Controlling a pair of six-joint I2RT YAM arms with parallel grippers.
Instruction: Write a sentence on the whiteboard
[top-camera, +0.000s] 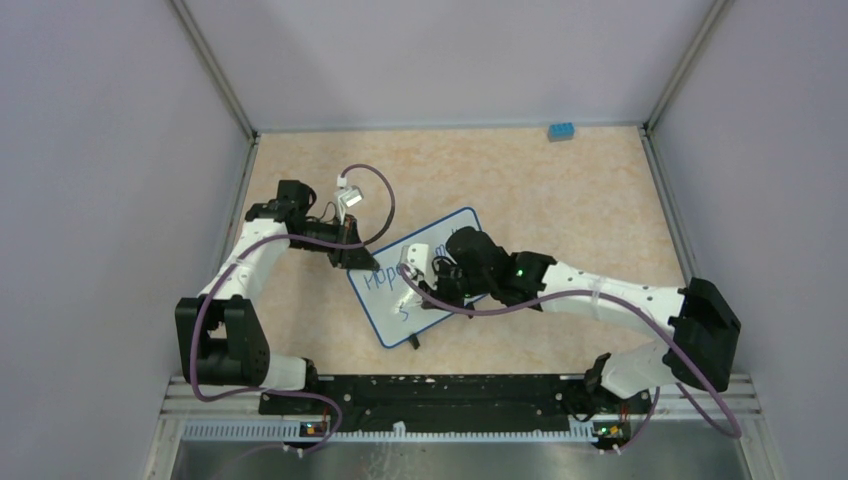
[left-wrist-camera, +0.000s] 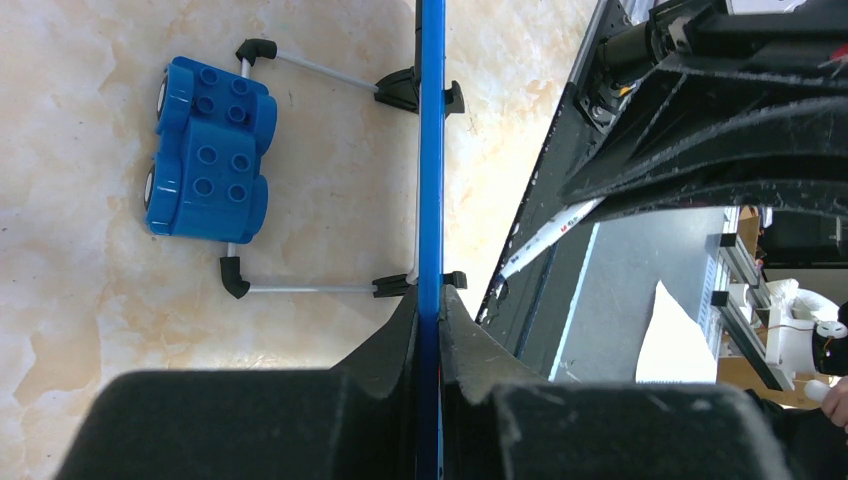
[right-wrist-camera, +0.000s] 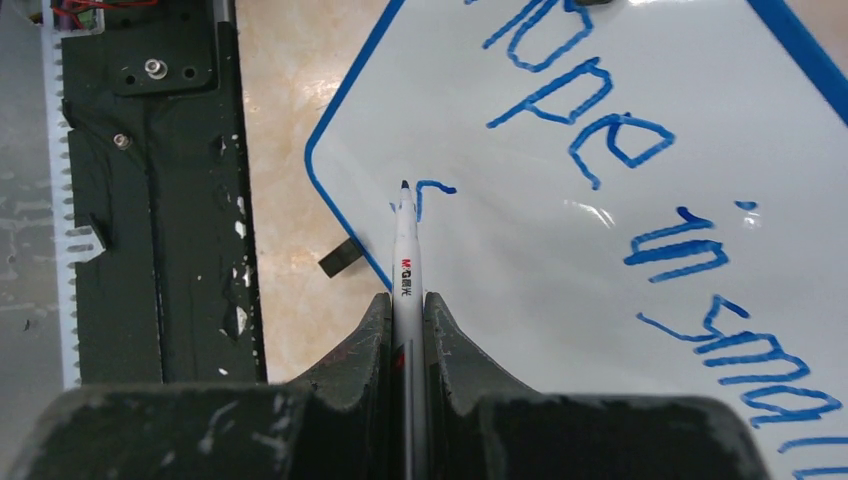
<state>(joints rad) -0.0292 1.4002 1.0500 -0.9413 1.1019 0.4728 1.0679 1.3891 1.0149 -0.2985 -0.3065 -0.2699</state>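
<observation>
One glossy round-cornered whiteboard (right-wrist-camera: 520, 280) on marbled beige table (top-camera: 520, 180), blue rim pinched by left gripper (left-wrist-camera: 430, 310), right gripper (right-wrist-camera: 406, 305) clamping one white pen (right-wrist-camera: 405, 250), tip beside blue sentence (right-wrist-camera: 690, 250), one studded plastic brick (left-wrist-camera: 205, 165)

overhead view looks down, wrist views close, all share whiteboard (top-camera: 385, 316)

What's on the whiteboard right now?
The whiteboard shows blue words, "Hope in small", and one short stroke starting a second line by the pen tip. From above, the right gripper hides the board's middle; the wrist view crops the words' end.
</observation>
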